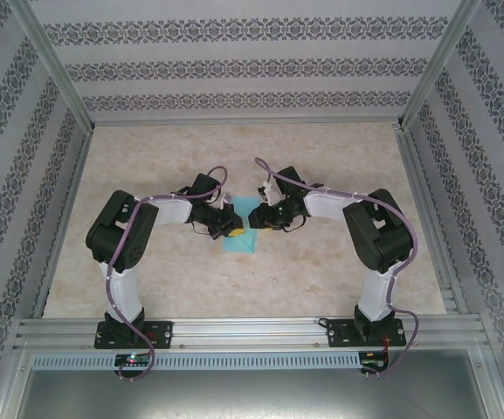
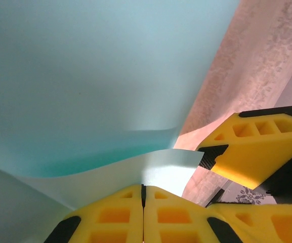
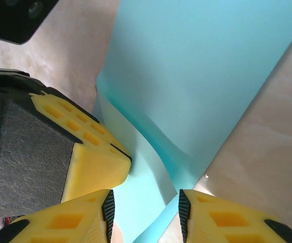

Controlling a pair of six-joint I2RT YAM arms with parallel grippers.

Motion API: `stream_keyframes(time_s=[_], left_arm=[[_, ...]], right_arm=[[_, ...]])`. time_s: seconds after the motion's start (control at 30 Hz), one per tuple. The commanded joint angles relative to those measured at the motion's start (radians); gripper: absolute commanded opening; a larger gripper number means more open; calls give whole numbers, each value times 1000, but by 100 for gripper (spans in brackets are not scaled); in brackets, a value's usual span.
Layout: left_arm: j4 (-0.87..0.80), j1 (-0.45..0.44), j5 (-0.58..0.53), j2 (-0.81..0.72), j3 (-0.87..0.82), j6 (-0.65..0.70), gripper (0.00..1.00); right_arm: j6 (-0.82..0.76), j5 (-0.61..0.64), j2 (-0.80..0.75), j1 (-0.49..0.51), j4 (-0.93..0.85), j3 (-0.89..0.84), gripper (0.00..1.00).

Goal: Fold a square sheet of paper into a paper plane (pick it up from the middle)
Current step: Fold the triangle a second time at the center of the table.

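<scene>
- The sheet [image 1: 238, 241] lies mid-worktop between the two arms, part of it flat and one flap raised off the surface
- Left gripper [image 2: 143, 188]: jaws pressed together, pinching the pale edge of the raised flap
- Right gripper [image 3: 144, 205]: jaws spread, with a curl of the sheet running between them, apparently not gripped
- The step in hand looks like carrying the flap over to make a fold
- To do it well, the left jaws should hold the edge firmly and lay it square on the layer below; the right should come down flat to press the crease without dragging the thin paper
- The two grippers sit just beside each other over the sheet, so each should move slowly and away from the other's fingers
- Open worktop [image 1: 339, 157] shows on every side of the sheet; the front rail [image 1: 252, 332] and the patterned walls [image 1: 234, 61] are well apart from it, so there is room to swing outward
</scene>
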Motion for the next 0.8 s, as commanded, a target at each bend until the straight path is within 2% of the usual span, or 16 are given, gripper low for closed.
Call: stream_keyframes(time_s=[0.0,0.2,0.33,0.47,0.53,0.77], left_arm=[[26,-16,-16,13,-16,-9,8],[25,-15,-14,11,-18,-8,8],[26,-15,-15,9,-21,-8,8],[28,-16,-16,9,-20,-8,8],[28,-15,-15,9,-19,-9,8],[27,-15,-17,10,-18,-10,8]], right_arm=[[131,6,-25,-2,132,-37,40],[173,38,-4,1,151,-50,36],[190,8,-2,2,190,-62,25],[147,13,0,3,154,-52,14],[124,23,5,3,128,-43,15],[132,23,-4,4,132,-64,27]])
